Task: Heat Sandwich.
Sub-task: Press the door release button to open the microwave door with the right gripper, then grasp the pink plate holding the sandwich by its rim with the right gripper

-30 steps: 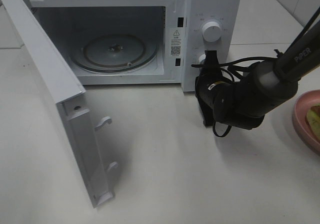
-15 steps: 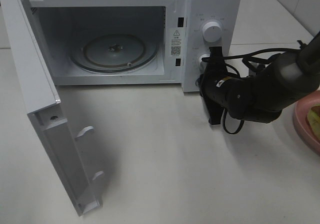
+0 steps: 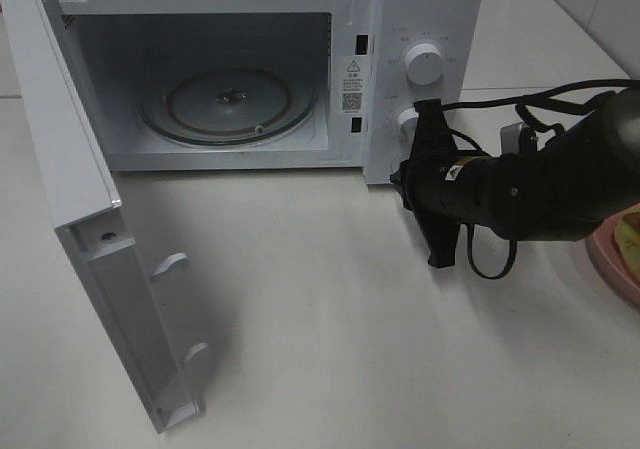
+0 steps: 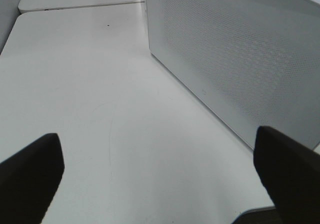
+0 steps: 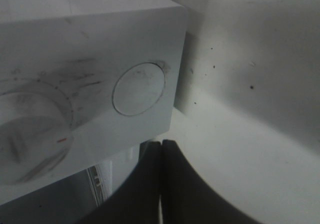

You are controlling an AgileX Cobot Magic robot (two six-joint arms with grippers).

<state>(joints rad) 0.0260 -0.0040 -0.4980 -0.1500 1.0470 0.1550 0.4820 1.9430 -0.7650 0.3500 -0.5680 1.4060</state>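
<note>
The white microwave (image 3: 420, 9) stands with its door (image 3: 75, 169) swung wide to the left, showing the glass turntable (image 3: 228, 104) with nothing on it. At the right edge sits a pink plate (image 3: 608, 259); only a yellow-green sliver of the sandwich (image 3: 630, 234) shows, the rest cut off. My right gripper (image 3: 403, 179) is shut and holds nothing, just in front of the control panel below the lower round button (image 3: 407, 121). The right wrist view shows its gripper (image 5: 161, 145) with fingers pressed together under that button (image 5: 138, 88). My left gripper (image 4: 160, 179) is open beside the door's outer face (image 4: 235, 54).
The lower dial (image 3: 423, 64) sits on the panel above the button, and shows blurred in the right wrist view as a dial (image 5: 30, 139). Black cables (image 3: 490, 259) loop under the right arm. The white tabletop (image 3: 320, 349) stretches in front of the microwave.
The door swung farther open to the left in the first half second, then stayed still. My right arm stayed in front of the panel, dipping slightly lower, still shut.
</note>
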